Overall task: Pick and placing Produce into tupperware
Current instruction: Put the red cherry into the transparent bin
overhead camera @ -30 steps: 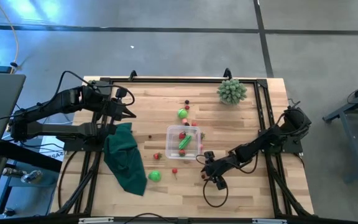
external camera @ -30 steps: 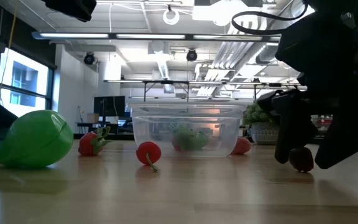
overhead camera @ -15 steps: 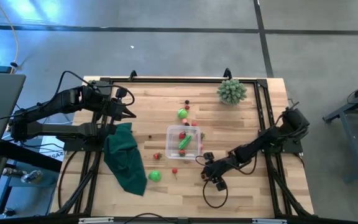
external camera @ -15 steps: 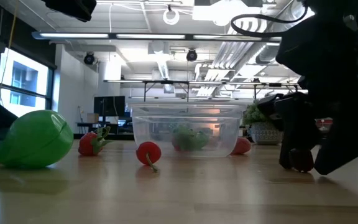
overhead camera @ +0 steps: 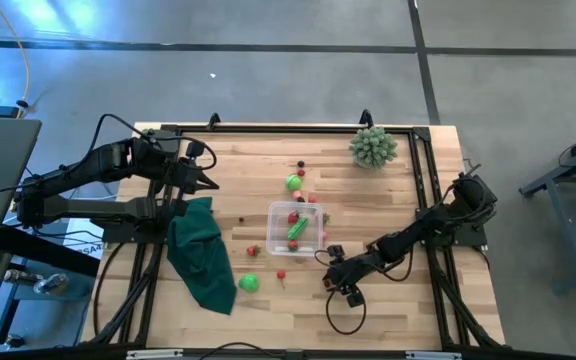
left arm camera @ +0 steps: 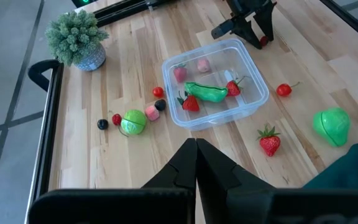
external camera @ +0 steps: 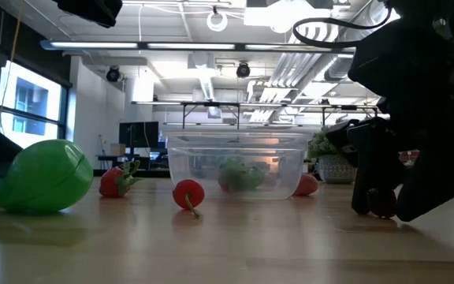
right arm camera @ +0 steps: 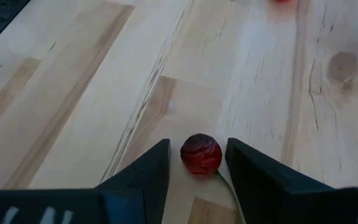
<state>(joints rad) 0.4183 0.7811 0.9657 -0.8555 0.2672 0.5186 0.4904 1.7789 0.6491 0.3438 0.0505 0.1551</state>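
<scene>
At about 5 o'clock of the tupperware (overhead camera: 297,228), low on the bench (overhead camera: 398,300), the right gripper (overhead camera: 340,284) sat with its fingers slightly apart, straddling a small dark-red cherry (right arm camera: 201,154). Wrist view showed the cherry resting on the wood between the fingers (right arm camera: 148,174); contact with either one couldn't be told. Low view showed the same piece (external camera: 381,203) down at bench level under the right gripper (external camera: 377,207).

Versus 1 s ago: the right gripper dropped a touch lower and the cherry stayed sitting on the bench. High view barely changed otherwise.

The tupperware sat mid-bench holding a green pod (left arm camera: 206,93), strawberries and a pink piece. Loose produce: a green ball (overhead camera: 294,182) at its 12 o'clock, a green fruit (overhead camera: 249,283) and a strawberry (overhead camera: 253,251) toward 7–8 o'clock.

Left gripper (left arm camera: 196,155) was closed, parked at the bench's 9–10 o'clock edge above the dark green cloth (overhead camera: 201,255).
</scene>
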